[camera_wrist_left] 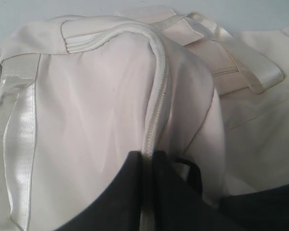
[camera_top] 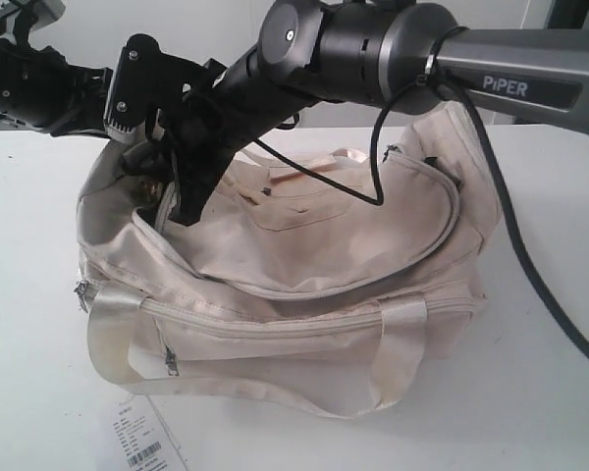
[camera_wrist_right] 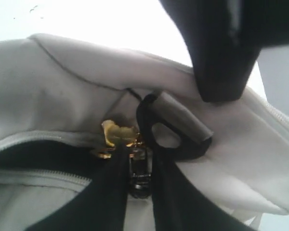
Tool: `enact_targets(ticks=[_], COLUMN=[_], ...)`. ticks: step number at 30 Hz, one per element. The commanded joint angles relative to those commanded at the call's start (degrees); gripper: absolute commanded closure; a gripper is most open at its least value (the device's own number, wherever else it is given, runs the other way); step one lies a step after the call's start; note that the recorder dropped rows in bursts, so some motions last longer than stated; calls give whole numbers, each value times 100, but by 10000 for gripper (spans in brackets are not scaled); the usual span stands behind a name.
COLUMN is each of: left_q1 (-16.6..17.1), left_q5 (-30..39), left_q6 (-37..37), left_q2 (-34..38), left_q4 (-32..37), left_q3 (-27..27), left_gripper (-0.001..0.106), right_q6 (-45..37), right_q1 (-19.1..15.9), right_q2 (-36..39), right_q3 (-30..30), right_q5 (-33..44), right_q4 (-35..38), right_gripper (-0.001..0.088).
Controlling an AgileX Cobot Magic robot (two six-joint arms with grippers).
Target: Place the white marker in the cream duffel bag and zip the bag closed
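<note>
One cream duffel bag (camera_top: 314,265) is recorded on one white table (camera_top: 550,422). Two strap handles are counted: a near handle (camera_top: 113,339) and a far handle (camera_top: 348,155). Two pulls are noted on the near side: a left corner pull (camera_top: 81,291) and a front pocket pull (camera_top: 170,362). One top zipper slider (camera_wrist_right: 116,134) is seen. Two arms are counted, a left arm (camera_top: 29,88) and a right arm (camera_top: 373,49), each with one gripper: left gripper (camera_wrist_left: 147,161), right gripper (camera_wrist_right: 140,159). One barcode tag (camera_top: 142,442) and one black cable (camera_top: 530,265) are logged.

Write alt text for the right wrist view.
The right pincer is closed on the metal zipper pull beside a gold fitting on the cream duffel bag. A black strap loop sits close by.
</note>
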Motion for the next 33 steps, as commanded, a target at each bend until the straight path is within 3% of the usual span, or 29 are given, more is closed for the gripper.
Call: enact_targets(ticks=[4, 6, 9, 10, 13, 15, 18, 23, 25, 27, 30, 33], left_q1=[0, 0, 0, 0, 0, 0, 0, 0, 0, 0, 0, 0], left_q5=[-12, 45, 113, 141, 171, 171, 174, 174, 174, 174, 188, 188], left_q6=[0, 0, 11, 24, 47, 47, 117, 117, 117, 117, 130, 130], left_q2=[0, 0, 0, 0, 0, 0, 0, 0, 0, 0, 0, 0], left_q4=[0, 0, 40, 40, 40, 40, 40, 40, 40, 40, 40, 40], left_q3=[0, 0, 0, 0, 0, 0, 0, 0, 0, 0, 0, 0], left_gripper=[1053, 1053, 1053, 1053, 1053, 1053, 1053, 1053, 1053, 1053, 1053, 1053], right_q6=[-195, -135, 260, 647, 2435, 3132, 3246, 4211, 3836, 2962, 1766, 1953], right_q1=[0, 0, 0, 0, 0, 0, 0, 0, 14, 75, 174, 183], right_q2=[-13, -13, -24, -34, -111, -175, -292, -441, -387, -338, -292, -268], right_q3=[0, 0, 0, 0, 0, 0, 0, 0, 0, 0, 0, 0], right_q5=[-204, -466, -825, -1075, -1726, -1790, -1551, -471, -49, 134, -9, -677], right_q4=[-34, -194, -756, -1050, -1816, -1944, -1915, -1469, -1265, -1236, -1243, -1194], right_gripper=[867, 812, 600, 495, 350, 348, 350, 350, 350, 350, 350, 350])
